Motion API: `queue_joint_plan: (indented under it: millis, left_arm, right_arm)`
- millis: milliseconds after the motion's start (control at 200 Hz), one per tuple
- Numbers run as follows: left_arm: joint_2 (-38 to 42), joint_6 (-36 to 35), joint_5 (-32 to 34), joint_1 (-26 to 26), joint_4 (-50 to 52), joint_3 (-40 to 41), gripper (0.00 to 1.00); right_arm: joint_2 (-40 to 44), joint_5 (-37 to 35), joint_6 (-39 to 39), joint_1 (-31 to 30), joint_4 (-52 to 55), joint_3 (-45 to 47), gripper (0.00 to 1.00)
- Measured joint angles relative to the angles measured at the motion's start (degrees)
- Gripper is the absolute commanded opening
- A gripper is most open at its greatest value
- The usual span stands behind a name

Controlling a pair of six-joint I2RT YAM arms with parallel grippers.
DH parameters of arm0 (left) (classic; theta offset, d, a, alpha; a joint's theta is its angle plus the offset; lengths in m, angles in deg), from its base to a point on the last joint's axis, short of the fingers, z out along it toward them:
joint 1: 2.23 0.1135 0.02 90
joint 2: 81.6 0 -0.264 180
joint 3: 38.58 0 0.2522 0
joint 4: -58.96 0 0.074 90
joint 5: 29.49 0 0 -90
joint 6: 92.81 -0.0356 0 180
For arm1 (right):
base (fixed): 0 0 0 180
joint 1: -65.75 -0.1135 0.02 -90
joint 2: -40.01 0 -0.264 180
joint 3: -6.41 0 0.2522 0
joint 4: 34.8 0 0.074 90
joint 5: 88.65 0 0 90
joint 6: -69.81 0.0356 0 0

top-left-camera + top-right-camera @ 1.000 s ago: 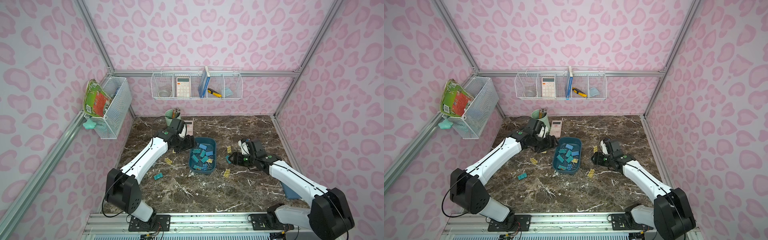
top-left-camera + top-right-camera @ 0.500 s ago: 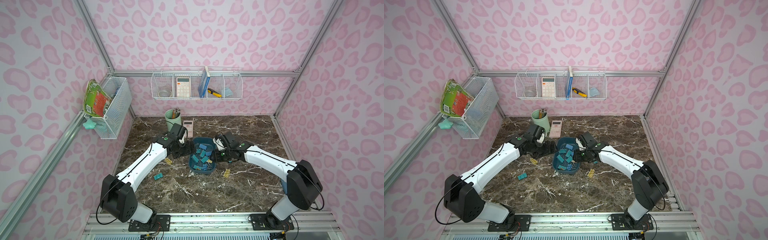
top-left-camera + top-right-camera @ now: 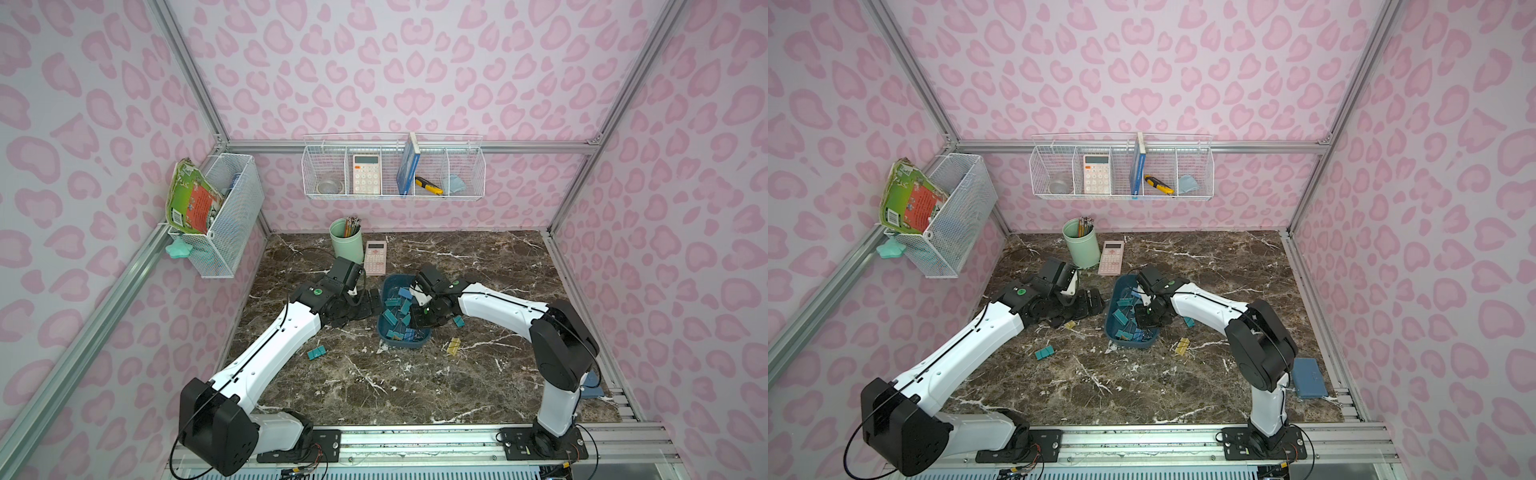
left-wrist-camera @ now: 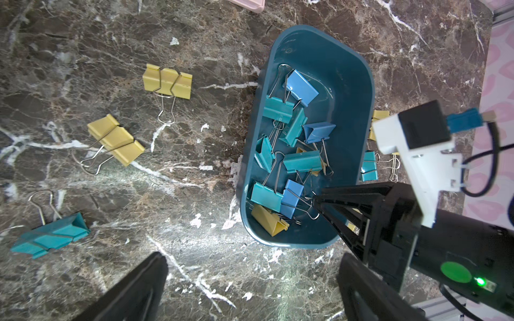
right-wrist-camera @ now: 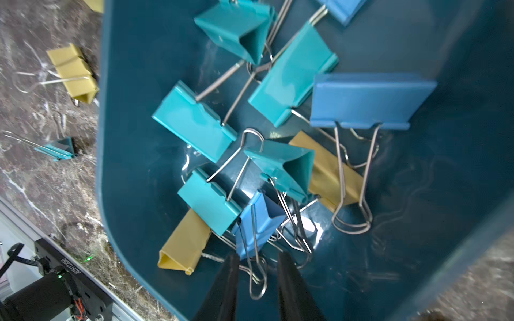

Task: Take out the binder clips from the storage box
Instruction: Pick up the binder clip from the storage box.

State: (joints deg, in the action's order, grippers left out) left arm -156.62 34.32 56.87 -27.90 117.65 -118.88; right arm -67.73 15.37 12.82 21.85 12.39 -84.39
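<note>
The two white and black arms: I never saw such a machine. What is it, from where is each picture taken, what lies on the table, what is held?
These are two robot arms, left and right, each ending in a two-finger gripper. Two pictures look down on the scene; two come from cameras on the wrists. On the dark marble table stands a shallow dark teal plastic storage box with teal, blue and yellow metal binder clips inside; more clips lie on the table around it. The left gripper is open and empty, beside the box. The right gripper reaches into the box, jaws narrowly apart around the wire handle of a blue clip; nothing is gripped yet.
</note>
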Motion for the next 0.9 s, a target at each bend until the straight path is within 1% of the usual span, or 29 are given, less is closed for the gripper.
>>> queue_joint_plan:
  millis: [90, 145, 185, 210, 230, 270, 345, 615, 780, 900]
  left_arm:
    - [1.01, 0.0, 0.92, 0.0, 0.37, 0.39, 0.99]
    - [1.51, 0.0, 1.33, 0.0, 0.37, 0.7, 0.99]
    - [1.77, 0.02, 1.53, 0.0, 0.37, 0.85, 0.99]
    - [1.88, 0.02, 1.68, 0.0, 0.39, 0.92, 0.99]
    - [1.95, 0.02, 1.73, 0.0, 0.42, 0.92, 0.99]
    - [2.03, 0.02, 1.81, 0.0, 0.37, 0.98, 0.99]
    - [2.1, 0.02, 2.08, 0.0, 0.42, 1.03, 0.99]
    - [1.49, -0.02, 2.36, 0.0, 0.35, 0.7, 0.99]
    - [-0.02, -0.04, 2.05, 0.0, 0.24, -0.37, 0.99]
    - [-1.64, -0.22, 1.2, 0.0, -0.07, -1.46, 0.99]
  right_arm:
    - [-1.03, 0.11, 0.33, -0.33, 1.07, -0.07, 0.27]
    - [-1.36, 0.17, 0.46, -0.55, 1.14, -0.07, 0.24]
    - [-1.49, 0.2, 0.48, -0.63, 1.11, -0.11, 0.19]
    - [-1.57, 0.22, 0.68, -0.68, 1.18, -0.13, 0.15]
    - [-1.68, 0.24, 0.85, -0.72, 1.38, -0.28, 0.1]
    - [-2.03, 0.28, 1.27, -0.72, 2.19, -1.11, 0.04]
    - [-1.86, 0.98, 1.6, -0.72, 2.1, -2.45, 0.0]
    - [1.7, 0.04, 1.9, 0.24, 2.23, -5.33, 0.0]
    - [6.95, -1.53, 1.9, 3.34, 2.19, -4.7, 0.0]
    - [12.5, -3.32, 1.92, 6.82, 1.66, -1.22, 0.0]
